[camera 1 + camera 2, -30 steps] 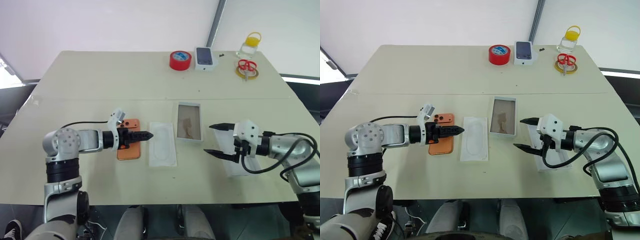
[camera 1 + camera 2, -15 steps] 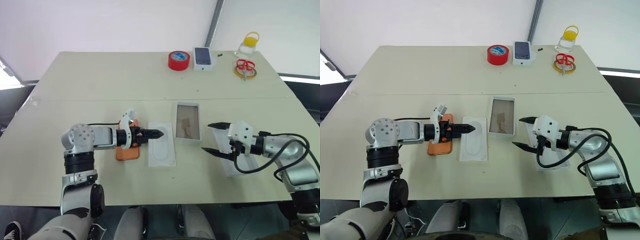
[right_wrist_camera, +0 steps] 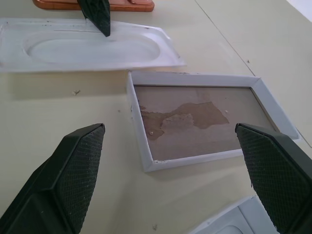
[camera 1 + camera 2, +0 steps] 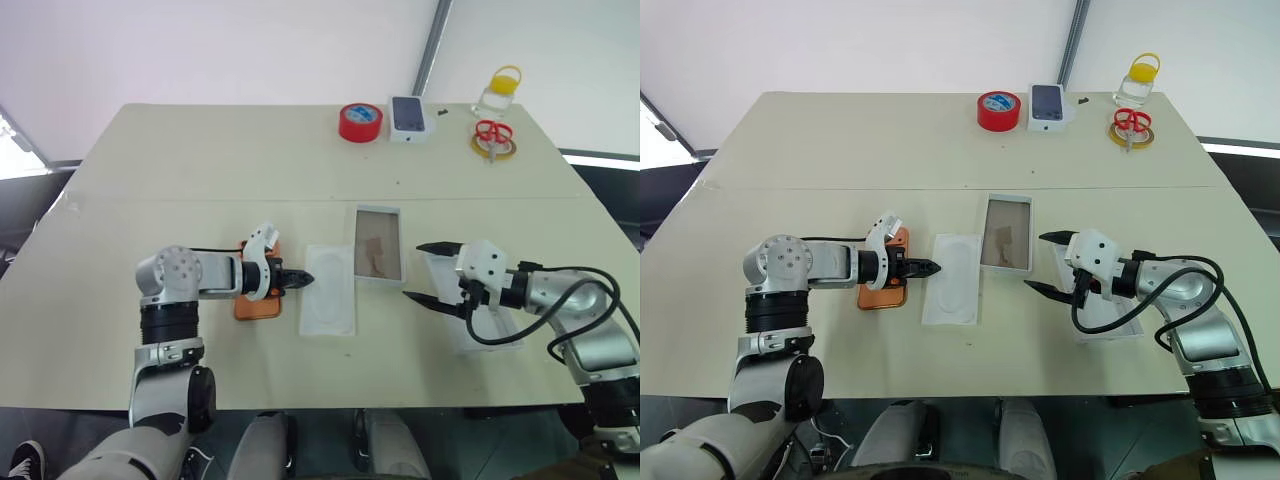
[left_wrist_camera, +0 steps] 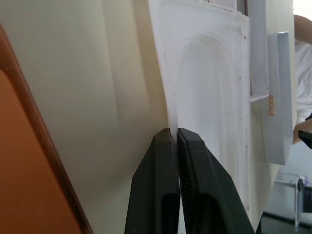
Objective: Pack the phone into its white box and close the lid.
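The flat white insert is pinched at its thin edge by the closed left gripper, beside the phone; such a shallow hold could slip and nudge the phone. The right gripper is held wide open by the lid, over a beige table against pale walls

- I count one orange phone on the table.
- One flat white insert, one open white lid, one white box.
- Two tape rolls: one red, one yellow.
- One small printed phone box, one pair of red scissors, one yellow-capped jar.
- Two grippers: left gripper, right gripper.
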Tool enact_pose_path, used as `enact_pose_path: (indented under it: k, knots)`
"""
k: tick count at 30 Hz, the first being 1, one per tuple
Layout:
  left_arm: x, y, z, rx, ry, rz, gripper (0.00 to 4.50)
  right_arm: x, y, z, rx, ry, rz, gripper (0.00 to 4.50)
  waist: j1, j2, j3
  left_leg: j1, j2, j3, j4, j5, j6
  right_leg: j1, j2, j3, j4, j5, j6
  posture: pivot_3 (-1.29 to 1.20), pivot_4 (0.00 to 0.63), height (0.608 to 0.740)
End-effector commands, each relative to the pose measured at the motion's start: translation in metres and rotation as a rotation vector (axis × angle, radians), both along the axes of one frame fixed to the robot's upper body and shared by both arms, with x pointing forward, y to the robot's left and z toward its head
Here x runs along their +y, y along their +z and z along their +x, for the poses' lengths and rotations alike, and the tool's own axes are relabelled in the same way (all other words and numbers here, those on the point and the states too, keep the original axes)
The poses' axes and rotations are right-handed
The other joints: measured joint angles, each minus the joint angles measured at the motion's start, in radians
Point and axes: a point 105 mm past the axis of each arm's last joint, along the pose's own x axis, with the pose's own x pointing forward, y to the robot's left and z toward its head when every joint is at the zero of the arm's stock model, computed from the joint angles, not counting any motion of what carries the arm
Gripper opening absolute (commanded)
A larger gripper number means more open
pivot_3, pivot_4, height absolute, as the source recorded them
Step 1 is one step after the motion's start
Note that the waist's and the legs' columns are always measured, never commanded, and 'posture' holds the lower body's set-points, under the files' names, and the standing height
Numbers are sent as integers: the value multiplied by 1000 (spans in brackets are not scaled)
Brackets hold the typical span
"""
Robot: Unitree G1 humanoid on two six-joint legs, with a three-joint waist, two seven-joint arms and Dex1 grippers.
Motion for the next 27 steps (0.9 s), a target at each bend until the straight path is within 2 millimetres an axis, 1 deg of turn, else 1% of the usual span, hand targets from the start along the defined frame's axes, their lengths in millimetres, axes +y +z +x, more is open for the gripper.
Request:
enact_pose_path:
  k: [1,5,7,9,13,16,17,18,20,22,25,27]
  knots:
    - [1,2,3,10,23,-35,19,5,13,0,-66,18,15,4500,0,0,0,0,0,0,0,0,0,0,0,0,0,0,0,0,150,740]
    - [8,15,8,-12,48,-87,19,13,13,-2,-53,40,45,4500,-1,0,0,0,0,0,0,0,0,0,0,0,0,0,0,0,150,740]
    - [18,29,13,-79,77,-68,19,21,8,0,-47,63,33,4500,-3,-1,1,0,0,0,0,0,0,-1,0,0,0,0,0,0,150,740]
    - [23,41,19,-150,94,-64,19,28,3,3,-29,84,21,4500,-6,-2,1,-1,0,0,0,0,0,-2,0,0,0,0,1,0,150,740]
    - [36,51,23,-193,105,-15,19,42,-9,12,26,130,-11,4500,-7,-1,1,-1,1,0,-1,1,-2,-2,1,0,1,0,1,0,150,740]
    - [44,55,27,-193,139,-18,19,45,-20,17,74,157,-56,4500,-2,-2,1,-1,0,0,-1,1,-3,-2,0,0,1,1,1,0,150,740]
    - [45,56,27,-199,142,-17,0,46,-21,18,93,163,-53,3963,-1,-2,1,-1,0,0,-1,2,-3,-2,0,0,1,1,1,0,150,740]
    - [47,55,27,-195,149,-11,0,47,-22,22,103,158,-53,3648,-1,-2,1,-1,0,0,-1,2,-3,-2,0,0,1,1,1,0,150,740]
    - [49,53,26,-204,156,5,0,45,-31,32,106,144,-111,2693,-4,-2,1,-1,0,0,-1,2,-3,-2,0,0,1,1,1,0,150,740]
    - [48,53,24,-201,153,-1,0,43,-40,37,112,151,-174,1590,-5,-2,1,-1,0,0,-1,2,-4,-2,0,0,1,1,1,0,150,740]
    - [44,60,23,-228,155,-44,0,46,-38,36,122,178,-156,31,-6,-2,1,-1,0,-1,-1,2,-4,-3,0,0,2,1,2,0,150,740]
    - [42,64,21,-243,143,-60,0,50,-34,30,121,226,-146,31,-6,-2,1,-1,0,-1,-1,3,-5,-3,0,0,2,2,3,0,150,740]
